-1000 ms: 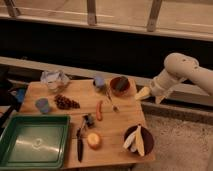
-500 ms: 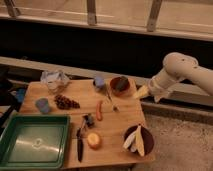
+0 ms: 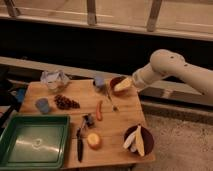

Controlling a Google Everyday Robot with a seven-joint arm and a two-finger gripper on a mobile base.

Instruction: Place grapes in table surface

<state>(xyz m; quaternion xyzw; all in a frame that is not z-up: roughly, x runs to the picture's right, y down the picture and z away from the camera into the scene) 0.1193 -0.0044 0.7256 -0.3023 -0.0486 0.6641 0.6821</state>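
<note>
Table (image 3: 120, 107): light tan wood, matt, grain visible.
Tray (image 3: 34, 125): green plastic, slightly glossy.
Grapes (image 3: 65, 102): dark purple-brown, dull skins.
Cup (image 3: 43, 105): blue plastic, smooth.
Carrot (image 3: 99, 110): orange-red, smooth.
Arm (image 3: 170, 67): cream shell, smooth, semi-matt.
Gripper (image 3: 123, 84): pale yellow, smooth, over the dark brown bowl (image 3: 114, 90) at the far edge.

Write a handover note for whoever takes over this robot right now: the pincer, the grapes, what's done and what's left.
Pincer: at the far right of the table, over the dark bowl. It is well away from the grapes.
Grapes: lying on the wood at the left side, just right of the blue cup and above the green tray. Nothing is touching them.
Done: the arm has started left; the grapes are still on the table, outside the tray and bowl.
Left: probably picking up the bunch and setting it down on the table. The arm has to cross to the left first.
</note>
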